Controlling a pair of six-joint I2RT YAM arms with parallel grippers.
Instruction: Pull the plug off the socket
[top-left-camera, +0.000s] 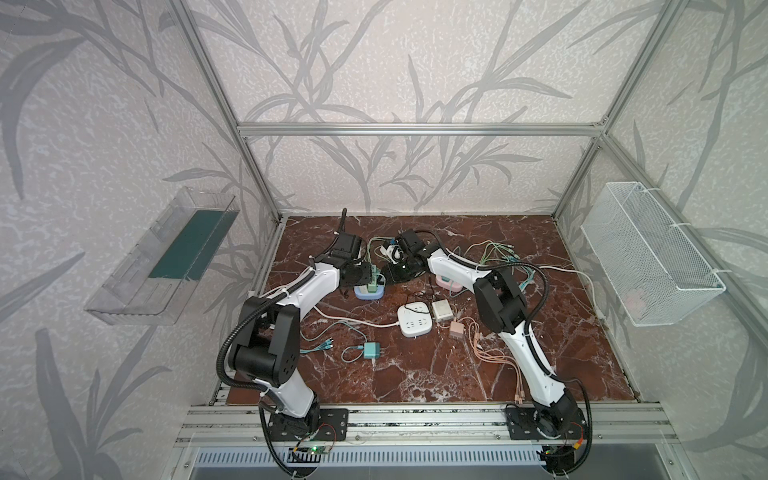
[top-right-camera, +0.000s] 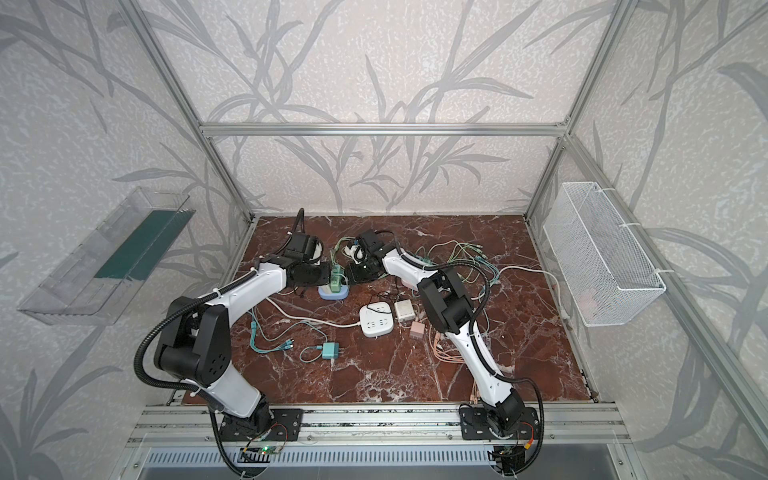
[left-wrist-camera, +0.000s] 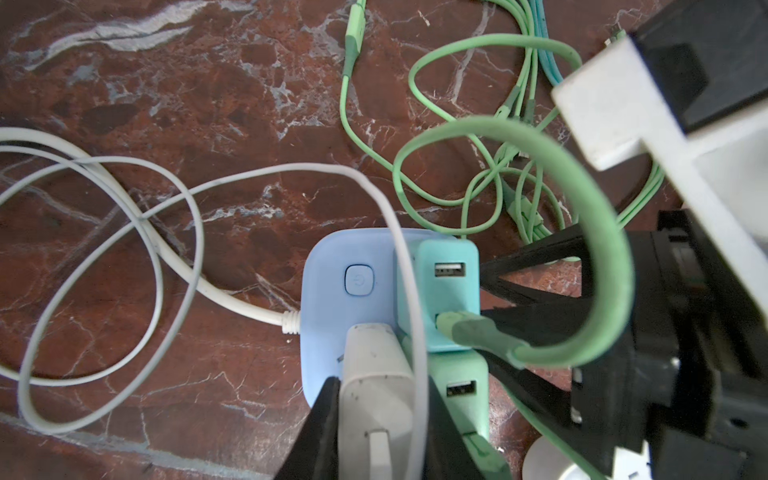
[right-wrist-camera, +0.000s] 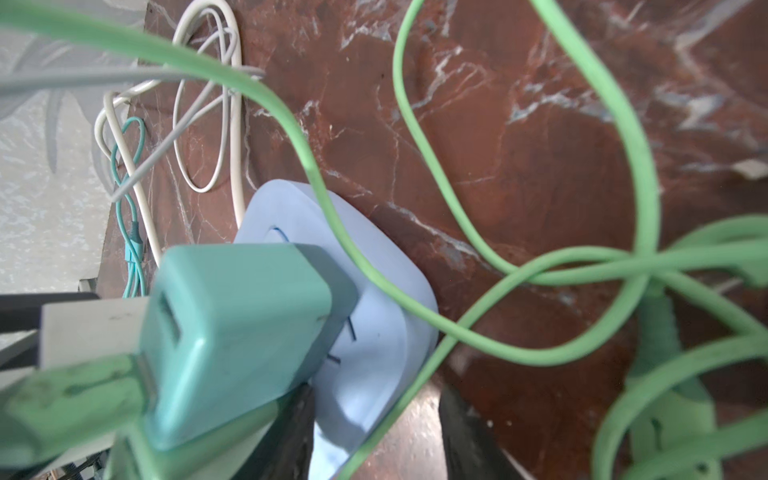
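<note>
A robotics lab test cell: an aluminium frame (top-left-camera: 419, 129) lined with leaf-patterned wallpaper panels (top-left-camera: 374, 62) encloses a marble-effect worktop (top-left-camera: 457, 374). Two white-and-black robot arms, left (top-left-camera: 307, 286) and right (top-left-camera: 523, 349), are bolted to a slotted metal rail (top-left-camera: 415, 419) at the front edge, with a bare circuit board (top-left-camera: 311, 449) and loose wiring below. A clear plastic bin (top-left-camera: 137, 291) and a white wire basket (top-left-camera: 648, 257) hang on the side walls. A blue socket (top-left-camera: 368, 293), a white power strip (top-left-camera: 415, 321) and charger cables (top-left-camera: 494, 357) lie as test props.
</note>
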